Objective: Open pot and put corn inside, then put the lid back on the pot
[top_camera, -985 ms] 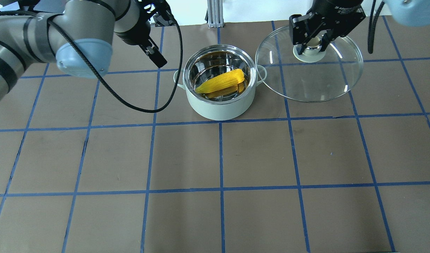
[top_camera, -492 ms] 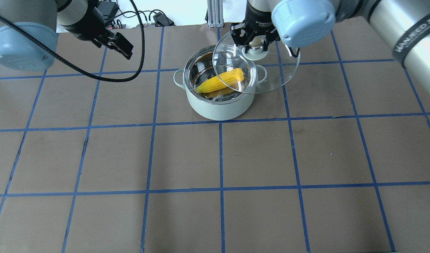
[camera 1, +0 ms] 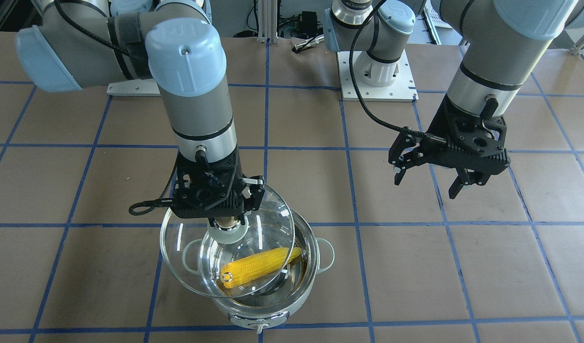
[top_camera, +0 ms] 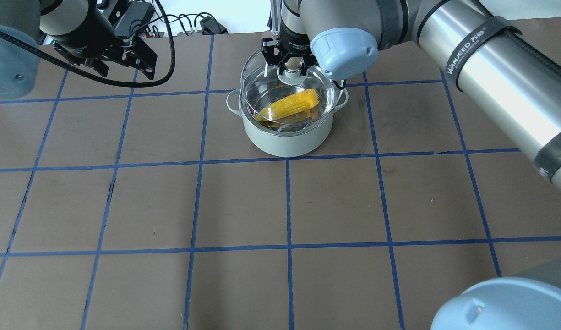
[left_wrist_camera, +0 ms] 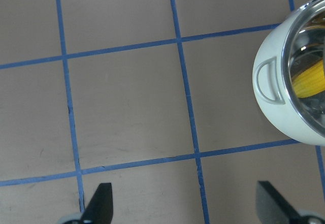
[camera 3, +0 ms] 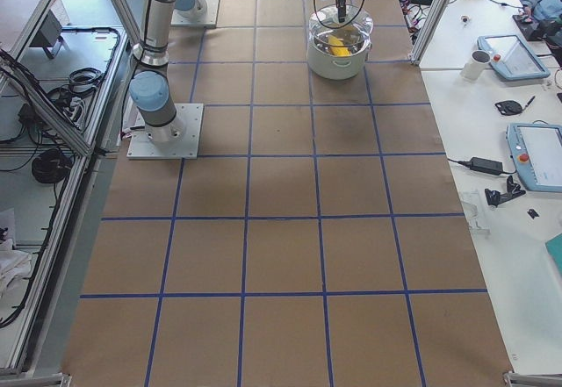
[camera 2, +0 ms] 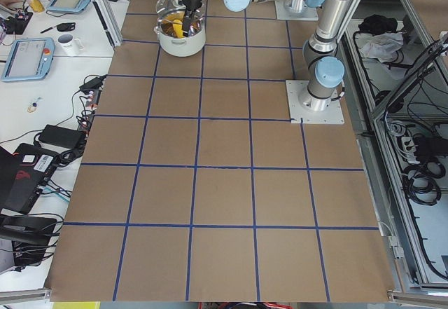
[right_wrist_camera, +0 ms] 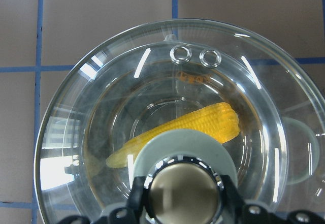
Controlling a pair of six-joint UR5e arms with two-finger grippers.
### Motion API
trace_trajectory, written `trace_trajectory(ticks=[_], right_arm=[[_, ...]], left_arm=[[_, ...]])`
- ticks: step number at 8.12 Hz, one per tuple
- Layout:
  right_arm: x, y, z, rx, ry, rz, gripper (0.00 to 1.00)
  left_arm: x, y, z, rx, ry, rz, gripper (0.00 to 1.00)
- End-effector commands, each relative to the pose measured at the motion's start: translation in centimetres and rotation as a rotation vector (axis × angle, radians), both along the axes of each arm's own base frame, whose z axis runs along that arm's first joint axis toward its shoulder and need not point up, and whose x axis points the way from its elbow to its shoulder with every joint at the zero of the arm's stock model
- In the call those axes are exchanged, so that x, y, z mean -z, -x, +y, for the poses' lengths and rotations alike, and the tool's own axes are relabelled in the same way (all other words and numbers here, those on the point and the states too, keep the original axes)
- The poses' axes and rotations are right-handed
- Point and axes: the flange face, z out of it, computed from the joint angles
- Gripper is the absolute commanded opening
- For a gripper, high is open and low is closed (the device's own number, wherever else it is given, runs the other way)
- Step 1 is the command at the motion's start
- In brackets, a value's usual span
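Note:
The mint-green pot stands at the table's far middle, and the yellow corn lies inside it. My right gripper is shut on the knob of the clear glass lid and holds the lid just over the pot, a little off-centre. The front view shows the right gripper, the lid, the pot and the corn. Through the lid the right wrist view shows the corn. My left gripper is open and empty, to the pot's left.
The brown table is marked with a grid of blue tape. The two arm bases stand at the robot's side. Cables lie past the far edge. A side bench with tablets and a mug runs along the far side.
My right gripper has carried the lid from the right of the pot to over the pot. My left arm has drawn back to the left, away from the pot.

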Motion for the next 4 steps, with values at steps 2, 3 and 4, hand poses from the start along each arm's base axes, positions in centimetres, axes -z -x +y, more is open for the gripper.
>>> trace_trajectory(ticks=[2, 3, 4], right_arm=[[2.1, -0.5, -0.7, 0.001, -0.025, -0.004, 0.46], [1.9, -0.5, -0.7, 0.002, -0.023, -0.008, 0.46], [2.3, -0.5, -0.8, -0.003, -0.029, -0.005, 0.46]], left_arm=[[-0.4, 0.1, 1.1, -0.089, -0.026, -0.027, 1.0], [-0.7, 0.3, 1.9, -0.089, -0.047, -0.026, 1.0], [-0.8, 0.3, 2.6, -0.092, -0.076, -0.023, 1.0]])
